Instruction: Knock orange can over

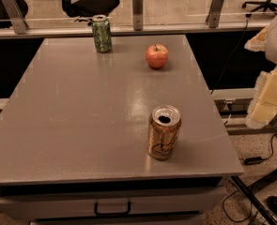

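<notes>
Aluminium orange can [164, 132] stands upright near the front right corner of the table [81, 125]. My gripper [268, 95] hangs off to the right, wide open. Sloppy swing could shove the can off the edge.

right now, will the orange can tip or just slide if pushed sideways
The orange-gold aluminium drink can stands upright, tall and narrow, so a push high up would probably tip it. Its top is open, so it may be light; a low push might just slide it on the smooth grey table. The gripper is off the table's right side.
</notes>
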Available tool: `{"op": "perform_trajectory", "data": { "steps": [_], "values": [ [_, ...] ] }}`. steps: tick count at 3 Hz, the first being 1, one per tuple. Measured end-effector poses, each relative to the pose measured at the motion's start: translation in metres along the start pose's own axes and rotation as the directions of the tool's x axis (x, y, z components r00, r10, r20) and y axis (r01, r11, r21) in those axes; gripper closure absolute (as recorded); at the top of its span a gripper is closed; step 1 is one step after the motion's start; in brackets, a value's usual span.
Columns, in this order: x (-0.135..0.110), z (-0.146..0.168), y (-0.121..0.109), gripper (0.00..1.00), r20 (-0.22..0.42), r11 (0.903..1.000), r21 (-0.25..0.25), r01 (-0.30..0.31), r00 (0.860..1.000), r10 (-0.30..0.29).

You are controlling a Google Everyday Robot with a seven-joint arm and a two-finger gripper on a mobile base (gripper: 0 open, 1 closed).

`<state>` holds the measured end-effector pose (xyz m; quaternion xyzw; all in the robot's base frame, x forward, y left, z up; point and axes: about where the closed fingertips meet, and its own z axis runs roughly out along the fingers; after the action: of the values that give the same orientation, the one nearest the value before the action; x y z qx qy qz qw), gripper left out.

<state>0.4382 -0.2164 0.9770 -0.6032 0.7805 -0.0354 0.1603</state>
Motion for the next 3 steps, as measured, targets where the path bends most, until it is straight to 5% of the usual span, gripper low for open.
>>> {"op": "perform_trajectory", "data": {
  "steps": [1,2,3],
  "values": [
    [0.0,0.0,0.0,0.0,0.0,1.0,0.0,0.0,1.0,0.0],
    [-0.011,0.016,0.006,0.0,0.109,0.9982,-0.041,0.045,0.993,-0.04],
    [-0.026,0.039,0.019,0.0,0.236,0.9911,-0.087,0.101,0.969,-0.078]
  ]
}}
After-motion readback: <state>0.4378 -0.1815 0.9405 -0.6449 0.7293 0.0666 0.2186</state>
